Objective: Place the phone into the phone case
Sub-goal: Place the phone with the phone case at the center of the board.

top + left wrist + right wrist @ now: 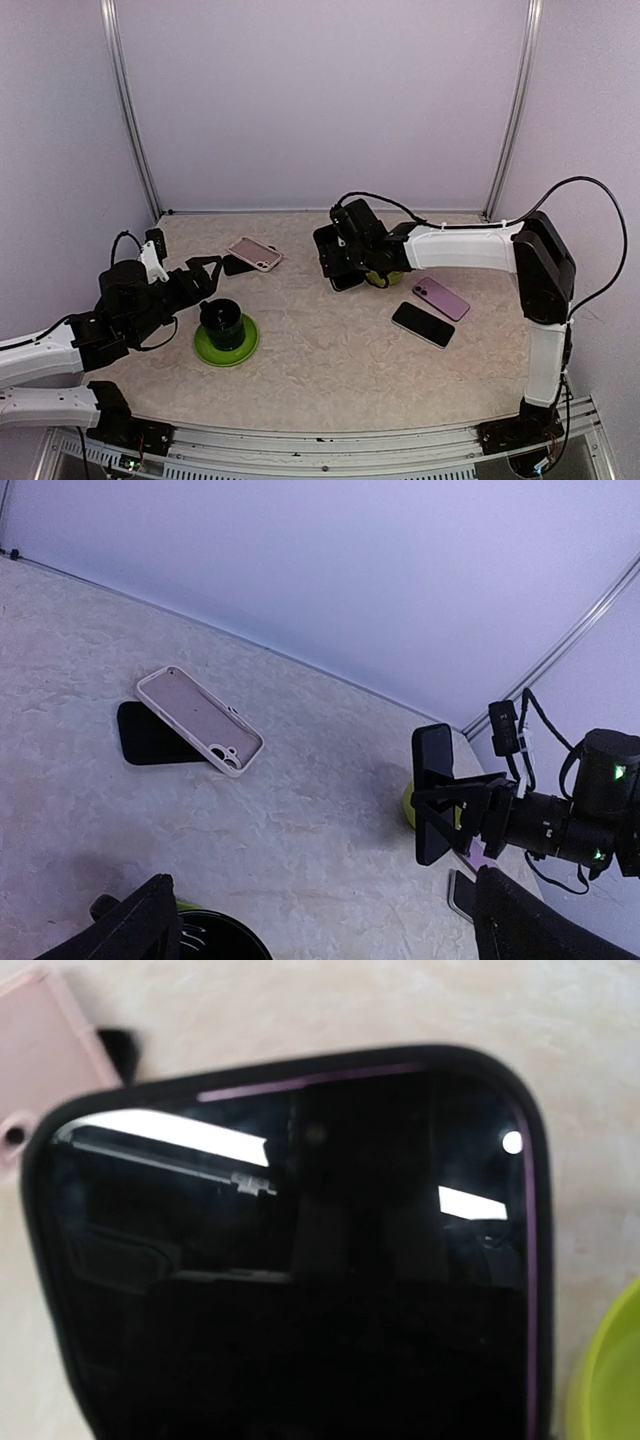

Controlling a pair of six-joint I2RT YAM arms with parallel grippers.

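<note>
At the near left of the table (pixel 330 385): green plate (pixel 214 355) bearing a black cup (pixel 222 318); no part of the task. Just beyond it are the left jaws, spread wide and holding nothing, facing the far left of the table.

Near right: black phone (pixel 423 324) and purple phone (pixel 441 298), both flat, side by side, apart from either arm.

Centre: dark phone (pixel 433 792), the task's thing, held upright above the table and pinched by the right jaws. The right wrist view shows a thin purple line along its rim. A yellow-green bowl (pixel 388 278) sits just below and behind the jaws.

Far left: pink phone case (pixel 254 253), seemingly open side up, camera cut-out at the end nearer the right arm. It lies partly across a flat black item (pixel 150 735), so it is not level on the table.

Step in hand, as judged: moving the dark phone to set it down.

Handling notes:
- Turn the phone flat and square to the case, with its camera corner matched to the cut-out.
- Seat one long edge first, then press the other edge down.
- The case may rock or slide on the black item, and the left jaws are well placed to steady it.
- Pass clear of the black cup.
</note>
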